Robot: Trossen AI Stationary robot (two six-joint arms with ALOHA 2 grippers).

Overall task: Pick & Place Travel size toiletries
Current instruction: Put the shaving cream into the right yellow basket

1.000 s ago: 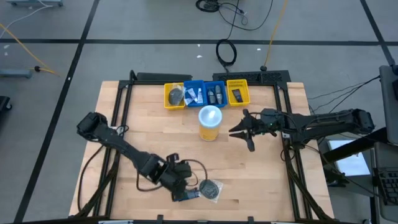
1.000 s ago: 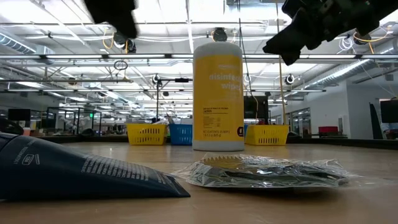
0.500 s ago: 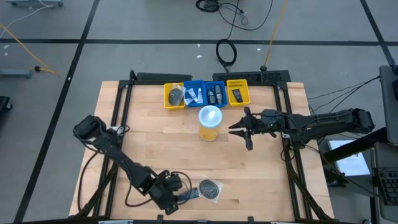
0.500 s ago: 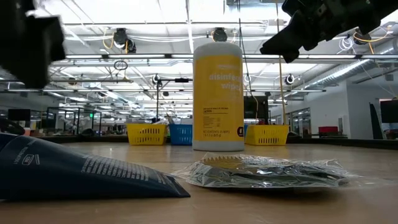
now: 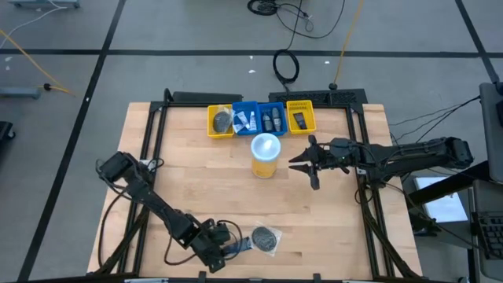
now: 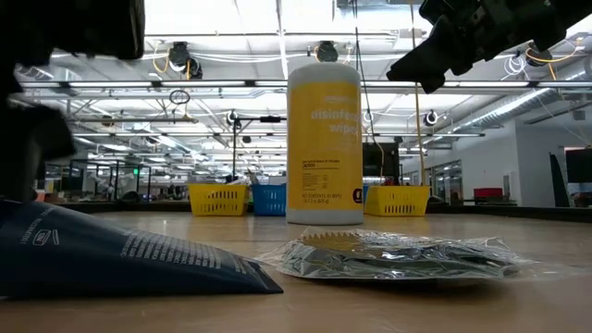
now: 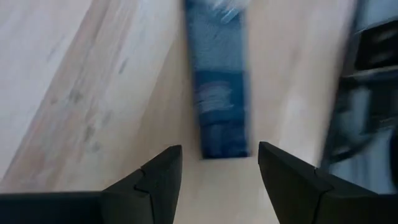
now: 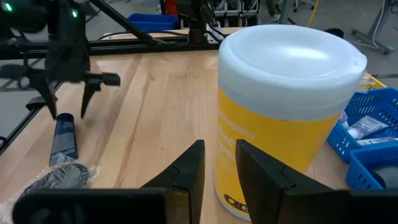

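At the table's (image 5: 189,189) near edge, the left gripper (image 7: 219,180) hovers half open and empty over a dark navy flat tube (image 7: 217,93) lying beside a round grey crinkled packet (image 5: 266,238). Farther back, the right gripper (image 8: 219,165), narrowly parted and empty, hangs beside the yellow wipes canister (image 8: 283,112).

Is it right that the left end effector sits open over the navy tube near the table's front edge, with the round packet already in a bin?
Not quite. The round packet lies on the table beside the navy tube, as the high view shows. The left end effector is indeed open over the tube.
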